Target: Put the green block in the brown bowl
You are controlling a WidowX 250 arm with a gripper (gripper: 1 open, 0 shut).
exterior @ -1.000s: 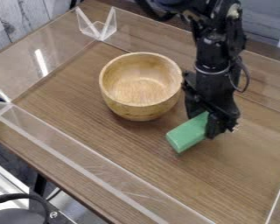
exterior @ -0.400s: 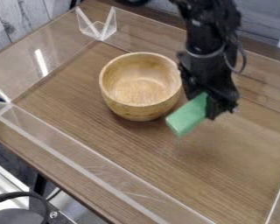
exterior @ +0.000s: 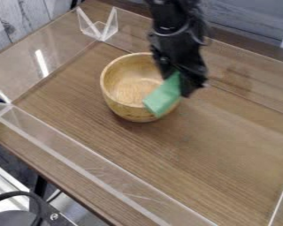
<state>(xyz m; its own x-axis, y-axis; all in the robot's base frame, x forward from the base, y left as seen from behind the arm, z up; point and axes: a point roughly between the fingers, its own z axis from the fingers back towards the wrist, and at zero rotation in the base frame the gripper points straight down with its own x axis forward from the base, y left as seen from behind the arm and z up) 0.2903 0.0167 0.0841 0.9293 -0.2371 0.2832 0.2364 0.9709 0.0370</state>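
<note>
- The surface is brown wood grain, fenced by low clear plastic walls.
- The pincer is clamped on the green block, carried tilted in the air over the right rim of the brown bowl.
- Behind, a whitish planked wall.
</note>
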